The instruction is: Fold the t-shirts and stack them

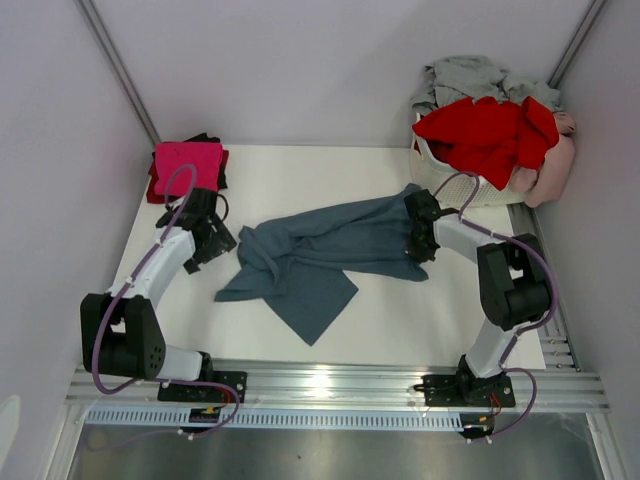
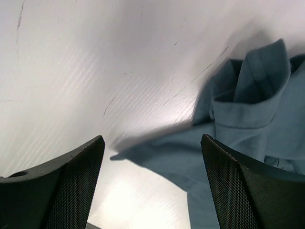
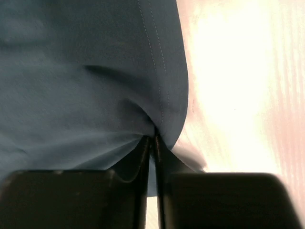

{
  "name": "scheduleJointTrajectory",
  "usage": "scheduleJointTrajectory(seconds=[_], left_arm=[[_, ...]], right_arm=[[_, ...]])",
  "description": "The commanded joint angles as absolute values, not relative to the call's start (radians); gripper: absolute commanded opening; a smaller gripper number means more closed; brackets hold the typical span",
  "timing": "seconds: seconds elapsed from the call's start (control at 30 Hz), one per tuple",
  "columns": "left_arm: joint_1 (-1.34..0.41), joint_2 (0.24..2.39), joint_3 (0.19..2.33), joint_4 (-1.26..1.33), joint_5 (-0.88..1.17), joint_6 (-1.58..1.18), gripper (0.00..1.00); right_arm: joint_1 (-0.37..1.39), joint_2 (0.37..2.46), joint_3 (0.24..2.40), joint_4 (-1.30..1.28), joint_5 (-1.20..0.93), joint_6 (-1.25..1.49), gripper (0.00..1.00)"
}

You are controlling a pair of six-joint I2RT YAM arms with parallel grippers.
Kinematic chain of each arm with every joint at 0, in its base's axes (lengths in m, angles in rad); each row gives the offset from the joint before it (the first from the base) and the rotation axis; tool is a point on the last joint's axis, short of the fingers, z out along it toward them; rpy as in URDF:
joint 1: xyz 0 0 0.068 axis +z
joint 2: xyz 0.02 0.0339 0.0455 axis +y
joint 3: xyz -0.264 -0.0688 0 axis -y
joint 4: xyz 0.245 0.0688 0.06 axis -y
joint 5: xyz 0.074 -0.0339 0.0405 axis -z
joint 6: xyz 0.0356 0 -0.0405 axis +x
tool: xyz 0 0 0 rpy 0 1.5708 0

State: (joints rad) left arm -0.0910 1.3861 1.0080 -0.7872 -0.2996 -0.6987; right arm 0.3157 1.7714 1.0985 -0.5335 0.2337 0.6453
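A slate blue-grey t-shirt (image 1: 320, 250) lies crumpled across the middle of the table. Its stitched hem (image 3: 162, 71) is pinched between the shut fingers of my right gripper (image 1: 418, 236) at the shirt's right end. My left gripper (image 1: 212, 240) hangs open just left of the shirt's left end, with a folded corner of the blue cloth (image 2: 248, 109) ahead and to the right of its fingers (image 2: 228, 176). A folded magenta t-shirt (image 1: 187, 165) lies on a black one (image 1: 222, 172) at the table's far left corner.
A white laundry basket (image 1: 440, 168) at the far right corner holds a red t-shirt (image 1: 490, 135), a grey one (image 1: 470, 75) and a pale pink one (image 1: 555, 170). White walls close in on the left and right. A metal rail (image 1: 330, 385) runs along the near edge.
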Motion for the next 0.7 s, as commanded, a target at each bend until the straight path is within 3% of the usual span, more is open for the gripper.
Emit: scheduleJointTrajectory(seconds=[0.0,0.03,0.07,0.1,0.17,0.37,0.67], left_arm=[[-0.084,1.393,0.999,-0.765,-0.27,-0.706,0.86],[-0.087,1.405,0.999,-0.772,-0.265,-0.707,0.86],[-0.097,1.408,0.996,-0.773,-0.261,-0.707,0.86],[-0.103,1.408,0.991,-0.775,-0.249,-0.71,0.85],[-0.121,1.401,0.979,-0.782,-0.223,-0.715,0.83],[-0.212,1.281,0.872,-0.83,-0.181,-0.75,0.8],[-0.213,1.141,0.721,-0.882,-0.229,-0.837,0.77]], right_arm=[[0.336,1.724,1.097,-0.534,0.322,0.673,0.21],[0.342,1.717,1.088,-0.516,0.316,0.663,0.36],[0.351,1.709,1.085,-0.5,0.313,0.661,0.64],[0.366,1.692,1.083,-0.477,0.313,0.658,0.73],[0.38,1.677,1.078,-0.45,0.304,0.634,0.8],[0.431,1.637,1.075,-0.429,0.31,0.615,0.85],[0.459,1.628,1.055,-0.431,0.298,0.614,0.85]])
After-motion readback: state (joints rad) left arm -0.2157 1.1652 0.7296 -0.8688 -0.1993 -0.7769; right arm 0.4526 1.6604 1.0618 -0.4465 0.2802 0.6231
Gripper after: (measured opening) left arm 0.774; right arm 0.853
